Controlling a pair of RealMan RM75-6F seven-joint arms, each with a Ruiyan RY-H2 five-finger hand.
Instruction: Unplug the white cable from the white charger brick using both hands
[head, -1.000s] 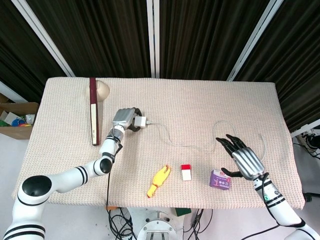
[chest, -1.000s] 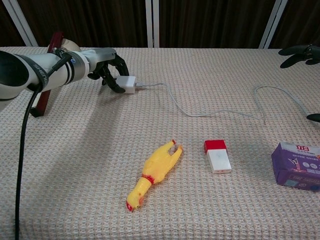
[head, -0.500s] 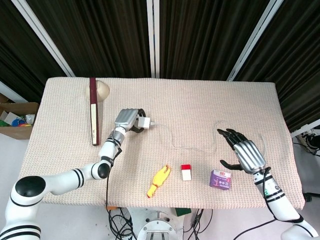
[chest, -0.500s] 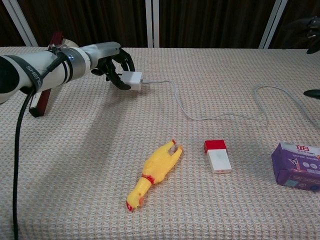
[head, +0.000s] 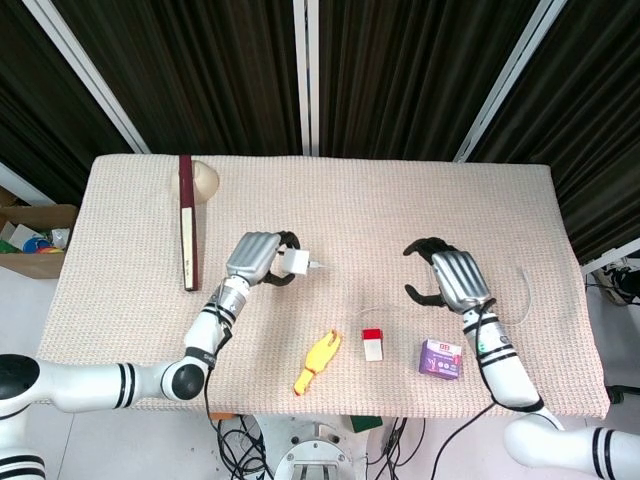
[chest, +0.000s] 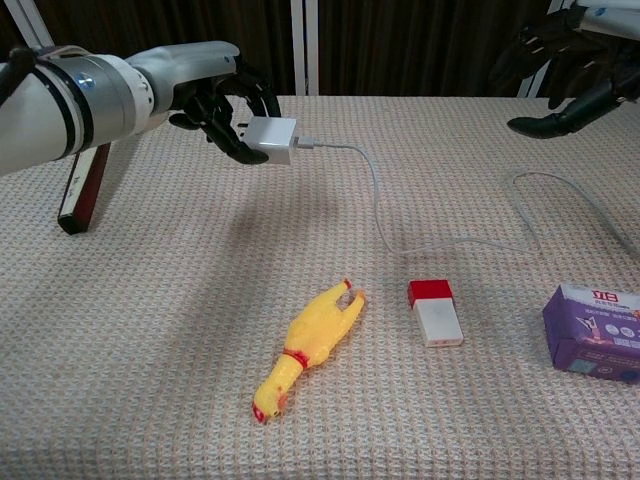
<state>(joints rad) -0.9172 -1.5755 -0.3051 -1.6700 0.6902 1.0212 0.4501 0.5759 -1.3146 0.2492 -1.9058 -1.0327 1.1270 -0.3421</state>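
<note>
The beige woven-cloth table (head: 400, 200) fills the middle of both views. At the upper left of the chest view the left hand (chest: 215, 95) holds the white square charger brick (chest: 271, 139) lifted off the cloth, fingers curled around its rear and sides. At the upper right of the same view the right hand (chest: 565, 75) hangs above the table with its fingers apart and bent, empty. The thin white cable (chest: 400, 235) is plugged into the brick's right face, drops to the cloth, runs toward the centre and loops off to the right edge.

In the lower half lie a yellow rubber chicken toy (chest: 305, 348), a purple cardboard box (chest: 597, 331) and a small white block with a red end (chest: 433, 311). A dark red flat book (head: 186, 220) sits at the upper left of the head view.

To do this step well, the left hand probably ought to keep the brick steady with the plug facing right, while the right hand comes across and pinches the connector just beside the brick, not the slack cord. A straight pull along the plug's axis seems safest; tugging sideways risks twisting the brick out of the fingers.
</note>
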